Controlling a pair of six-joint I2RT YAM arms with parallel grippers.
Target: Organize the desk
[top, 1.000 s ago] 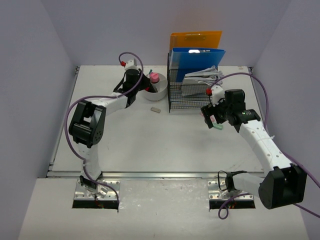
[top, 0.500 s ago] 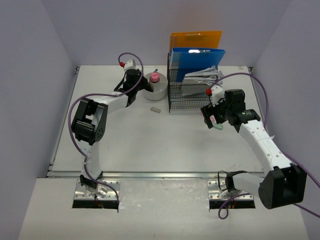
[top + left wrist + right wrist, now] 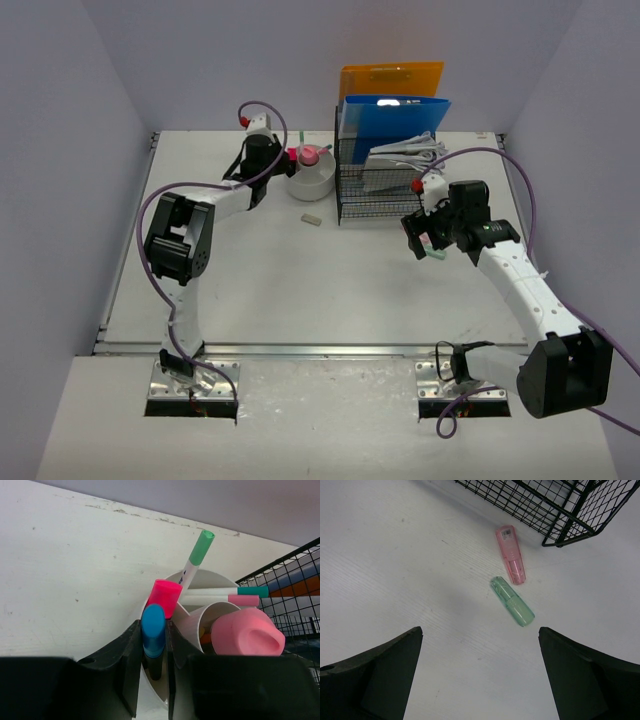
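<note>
Shifted slightly since a second ago, left pincer (image 3: 154, 650) clamps a blue-capped black marker (image 3: 153, 625) over the white round plastic cup (image 3: 318, 185) beside the black wire basket (image 3: 375, 195); right pincer (image 3: 480, 630) gapes wide above the white desk (image 3: 270, 270) near that basket

On your white worktop (image 3: 280, 280), a white bowl (image 3: 314, 186), a black wire rack (image 3: 370, 205) and a small grey block (image 3: 311, 218) sit towards the back. A pink highlighter (image 3: 510, 554) and a green highlighter (image 3: 512, 601) lie just beside each other near the rack's corner.

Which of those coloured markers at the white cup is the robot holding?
The blue-capped marker, pinched between the left fingers. The bright pink-capped marker and light green-capped marker just stand in the cup.
</note>
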